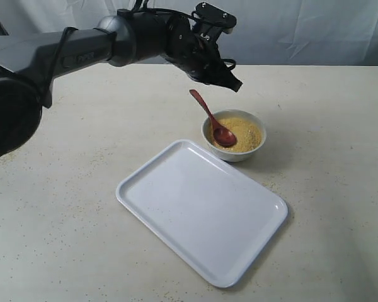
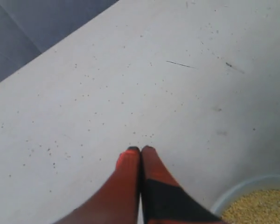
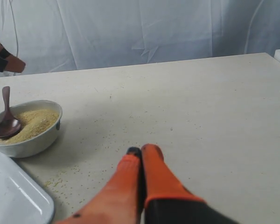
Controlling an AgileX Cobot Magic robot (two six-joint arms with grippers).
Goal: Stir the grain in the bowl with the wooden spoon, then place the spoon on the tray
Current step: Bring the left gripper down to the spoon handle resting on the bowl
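Observation:
A small white bowl [image 1: 237, 153] stands just beyond the tray's far corner, filled with yellow grain [image 1: 246, 132]. The dark red-brown wooden spoon [image 1: 212, 119] leans in it, scoop in the grain, handle sticking up to the left, held by nothing. My left gripper [image 1: 236, 83] hangs shut and empty a little above the spoon's handle end. In the left wrist view its fingertips [image 2: 141, 150] are pressed together, with the bowl's rim [image 2: 238, 190] at the corner. The large white tray [image 1: 176, 207] lies empty. My right gripper [image 3: 142, 151] is shut, well above the table, with bowl [image 3: 35, 142] and spoon [image 3: 7, 122] off to one side.
Loose grains [image 1: 272, 187] are scattered on the beige table around the bowl and tray. A white cloth backdrop [image 1: 302, 31] hangs behind the table. The left arm [image 1: 82, 50] stretches over the table's left rear.

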